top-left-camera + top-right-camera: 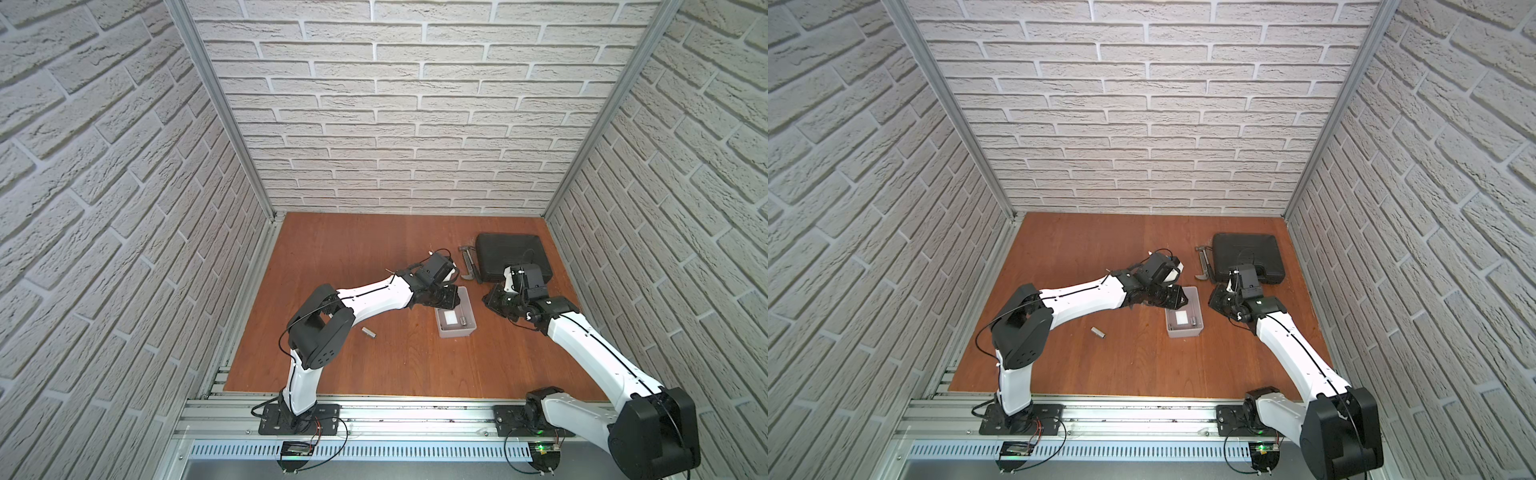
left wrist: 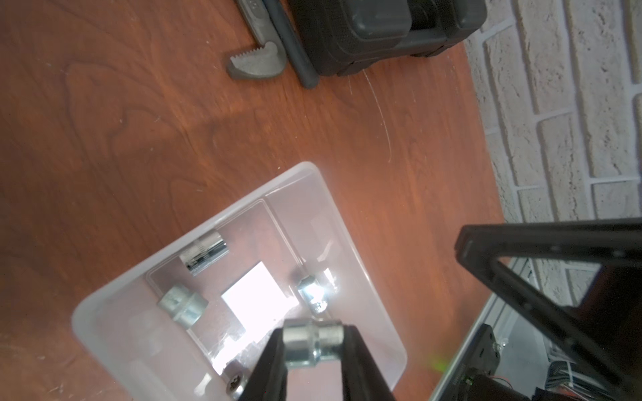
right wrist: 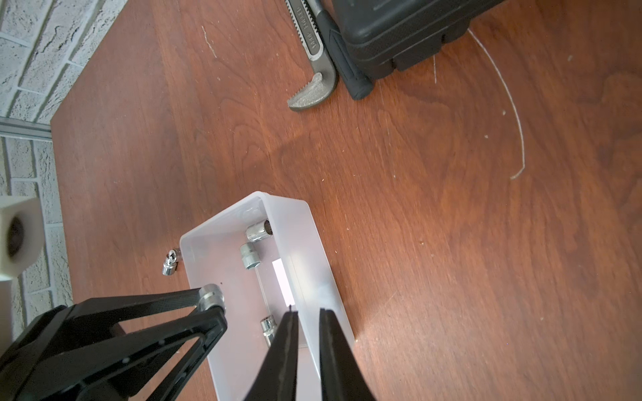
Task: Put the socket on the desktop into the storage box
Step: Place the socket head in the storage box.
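Just below the left gripper [image 2: 314,350], whose jaws pinch a small silvery metal cylindrical socket [image 2: 305,342], sits the translucent greyish-white rectangular plastic storage box [image 2: 333,222], while the right gripper [image 3: 305,310] beside it is closed on nothing.

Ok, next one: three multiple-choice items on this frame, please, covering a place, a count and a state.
1. The wrench lies: A in a gripper; B beside the black case; C on the front rail.
2. Sockets lying in the box: A one; B four; C five.
3. The left gripper is: A wide open; B shut empty; C shut on a socket.
Answers: B, it lies along the case's side; B, four rest inside; C, a socket sits between its fingers.
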Robot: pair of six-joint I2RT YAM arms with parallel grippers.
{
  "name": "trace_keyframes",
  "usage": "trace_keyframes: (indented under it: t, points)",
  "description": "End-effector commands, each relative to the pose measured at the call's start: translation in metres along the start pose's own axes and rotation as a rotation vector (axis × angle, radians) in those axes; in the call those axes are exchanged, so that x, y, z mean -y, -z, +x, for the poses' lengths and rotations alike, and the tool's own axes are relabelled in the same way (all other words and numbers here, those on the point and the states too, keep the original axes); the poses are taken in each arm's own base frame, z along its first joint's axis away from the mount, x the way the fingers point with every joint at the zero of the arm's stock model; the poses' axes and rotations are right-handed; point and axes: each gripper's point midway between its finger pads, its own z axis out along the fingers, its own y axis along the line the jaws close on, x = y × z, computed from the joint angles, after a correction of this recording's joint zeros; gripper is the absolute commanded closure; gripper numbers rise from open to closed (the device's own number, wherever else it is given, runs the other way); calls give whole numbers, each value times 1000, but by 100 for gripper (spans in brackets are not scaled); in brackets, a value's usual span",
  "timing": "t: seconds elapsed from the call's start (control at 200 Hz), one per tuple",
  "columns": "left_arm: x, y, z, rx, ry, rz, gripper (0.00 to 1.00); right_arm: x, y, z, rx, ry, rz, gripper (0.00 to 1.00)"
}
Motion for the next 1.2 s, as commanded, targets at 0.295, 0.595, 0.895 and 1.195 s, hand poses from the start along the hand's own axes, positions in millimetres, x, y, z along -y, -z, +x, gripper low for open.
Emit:
trace_keyframes:
  t: [0.295, 0.595, 0.895, 1.195]
  points:
    - [17, 16, -9, 39, -87, 7, 50, -6, 6, -2, 11, 6, -39, 81]
    - [9, 95, -25, 215, -225, -138, 49, -22, 10, -1, 8, 66, -73, 80]
    - [-53, 166, 8, 369, -179, -342, 47, -88, 1, 25, -18, 332, -107, 78]
    - [-113, 194, 44, 386, 3, -496, 48, -158, -23, 69, -95, 495, -202, 66]
